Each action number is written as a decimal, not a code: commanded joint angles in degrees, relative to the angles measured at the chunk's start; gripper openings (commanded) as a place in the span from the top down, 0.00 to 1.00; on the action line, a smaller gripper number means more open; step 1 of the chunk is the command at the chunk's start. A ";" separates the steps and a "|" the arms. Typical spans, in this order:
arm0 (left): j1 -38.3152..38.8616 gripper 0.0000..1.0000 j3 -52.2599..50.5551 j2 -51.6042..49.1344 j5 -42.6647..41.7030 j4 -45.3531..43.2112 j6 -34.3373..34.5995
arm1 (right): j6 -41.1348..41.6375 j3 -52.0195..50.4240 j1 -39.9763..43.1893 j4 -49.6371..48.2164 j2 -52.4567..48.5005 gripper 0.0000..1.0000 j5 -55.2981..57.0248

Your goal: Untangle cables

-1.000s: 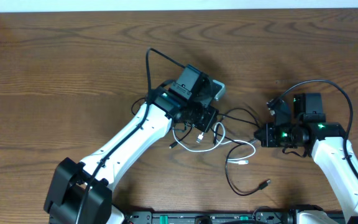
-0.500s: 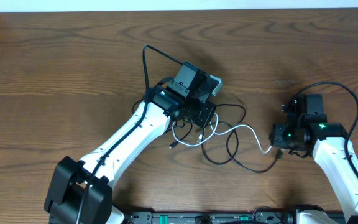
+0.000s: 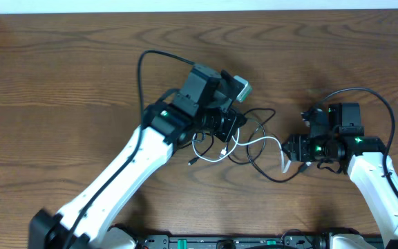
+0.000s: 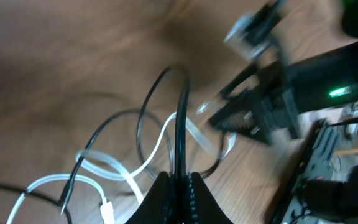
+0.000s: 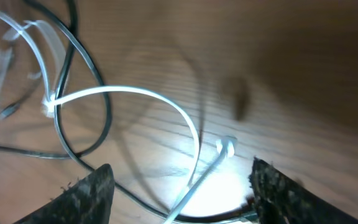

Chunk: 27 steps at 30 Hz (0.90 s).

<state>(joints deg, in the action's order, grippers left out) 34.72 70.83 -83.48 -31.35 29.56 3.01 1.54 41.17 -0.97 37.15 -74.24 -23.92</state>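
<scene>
on the brown wood-grain table (image 3: 61, 83) the tangle of thin black and white cords (image 3: 244, 142) lies right under and just to the right of the left gripper (image 3: 228, 126), with small loops spilling out below and to the left of it as well

the left gripper (image 4: 180, 186) has its jaws pinched tight on a thin black cord (image 4: 180, 130), which rises straight out from between the fingertips and curves over into a loop; a thin white cord (image 4: 98, 163) winds along the table beside it, crossing under other black strands

from the left gripper the thin white cord (image 3: 264, 140) arcs to the right and ends at the right gripper (image 3: 290, 149), which sits apart from the left gripper with the cords stretched between the two; a loose black cord loop (image 3: 271, 178) sags below that white arc

the right gripper (image 5: 180, 168) has its jaws spread wide and grips nothing; the white cord (image 5: 135, 92) curves down into the gap between its fingers (image 5: 89, 193), still in the air above the table with a small white plug end (image 5: 225, 146) just beside it
</scene>
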 commanded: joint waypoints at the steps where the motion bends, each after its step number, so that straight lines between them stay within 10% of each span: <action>1: -0.04 0.93 0.35 5.18 1.09 -2.08 2.21 | -5.01 -0.13 0.13 -1.29 -0.02 0.31 -10.36; 27: 0.02 0.93 0.26 8.17 1.11 -0.37 4.76 | -4.81 -0.13 0.13 -12.52 -0.02 0.26 -30.42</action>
<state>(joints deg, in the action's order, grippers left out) 34.72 70.81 -73.67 -31.64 27.44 7.51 -2.39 41.12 -0.97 24.99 -74.24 -51.51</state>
